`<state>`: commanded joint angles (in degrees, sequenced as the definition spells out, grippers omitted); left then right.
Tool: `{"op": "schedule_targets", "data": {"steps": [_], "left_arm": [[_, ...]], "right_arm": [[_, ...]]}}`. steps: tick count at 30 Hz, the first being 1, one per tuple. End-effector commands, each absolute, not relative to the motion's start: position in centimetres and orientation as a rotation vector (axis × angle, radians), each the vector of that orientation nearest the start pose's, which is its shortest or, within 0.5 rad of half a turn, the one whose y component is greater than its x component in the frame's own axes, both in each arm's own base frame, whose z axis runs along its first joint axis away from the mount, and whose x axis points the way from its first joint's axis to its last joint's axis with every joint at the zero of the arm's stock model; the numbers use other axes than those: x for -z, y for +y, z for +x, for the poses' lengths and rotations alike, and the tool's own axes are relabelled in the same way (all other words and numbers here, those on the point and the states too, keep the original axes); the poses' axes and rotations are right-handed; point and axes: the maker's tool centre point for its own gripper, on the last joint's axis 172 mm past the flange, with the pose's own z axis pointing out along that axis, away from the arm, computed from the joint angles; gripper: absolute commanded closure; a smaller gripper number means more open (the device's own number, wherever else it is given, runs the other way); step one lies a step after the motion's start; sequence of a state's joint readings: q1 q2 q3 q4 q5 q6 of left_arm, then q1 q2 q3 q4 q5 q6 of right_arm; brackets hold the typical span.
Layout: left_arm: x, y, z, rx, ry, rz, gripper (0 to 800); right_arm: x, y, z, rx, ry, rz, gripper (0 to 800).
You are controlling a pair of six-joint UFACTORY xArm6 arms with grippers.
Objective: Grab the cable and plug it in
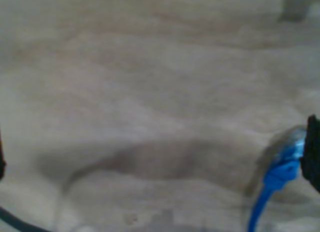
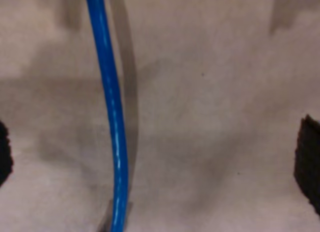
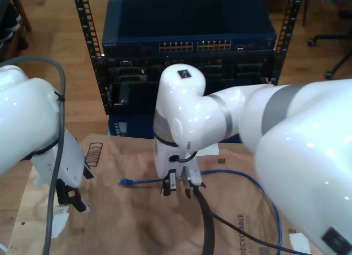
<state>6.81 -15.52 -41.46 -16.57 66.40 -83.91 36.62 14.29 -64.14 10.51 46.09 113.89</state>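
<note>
The blue cable [image 3: 236, 177] lies on brown paper, and its plug [image 3: 125, 182] points toward the exterior view's left. My second gripper [image 3: 179, 189] hangs open over the cable a short way back from the plug. In the second wrist view the cable [image 2: 112, 117] runs between the black fingers [image 2: 307, 162], touching neither. My first gripper [image 3: 74, 200] is at the exterior view's left, open and apart from the plug. The first wrist view has the plug [image 1: 285, 164] beside one black finger [image 1: 313, 152], and nothing is held.
A rack at the back holds a dark blue network switch [image 3: 190, 45] with a row of ports. A thick black cable [image 3: 206, 224] trails from my second gripper toward the front. The brown paper [image 3: 126, 224] covers the tabletop. A white tag [image 3: 297, 241] lies at the exterior view's lower right.
</note>
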Motion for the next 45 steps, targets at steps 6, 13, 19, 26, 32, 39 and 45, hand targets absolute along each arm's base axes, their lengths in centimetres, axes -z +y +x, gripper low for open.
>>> {"op": "schedule_targets", "data": {"steps": [6, 13, 19, 26, 32, 39, 45], "left_arm": [[-15.7, -2.1, 34.4, 0.457, 2.296, 1.965, 1], [-15.6, -2.0, 34.2, 0.462, 2.301, 1.963, 0], [-15.6, -2.0, 34.1, 0.464, 2.299, 1.965, 1], [-16.1, -2.1, 34.8, 0.447, 2.291, 1.963, 1], [-19.8, -4.9, 37.9, 0.478, 2.213, 1.854, 1], [-23.3, -9.0, 38.0, 0.673, 2.054, 1.824, 1], [-27.2, -12.5, 37.9, 0.819, 1.922, 1.774, 2]], "right_arm": [[-9.3, 35.0, 40.8, -0.18, 2.04, -2.273, 121], [-8.8, 35.2, 41.1, -0.176, 2.048, -2.264, 272], [-8.6, 35.6, 41.6, -0.153, 2.051, -2.219, 525], [-10.7, 36.0, 41.8, -0.142, 2.063, -2.149, 767], [-16.6, 34.1, 41.4, -0.127, 2.029, -2.07, 776], [-22.0, 30.9, 38.9, -0.175, 2.051, -1.985, 778], [-26.2, 29.3, 38.3, -0.267, 2.078, -1.874, 779]]}}
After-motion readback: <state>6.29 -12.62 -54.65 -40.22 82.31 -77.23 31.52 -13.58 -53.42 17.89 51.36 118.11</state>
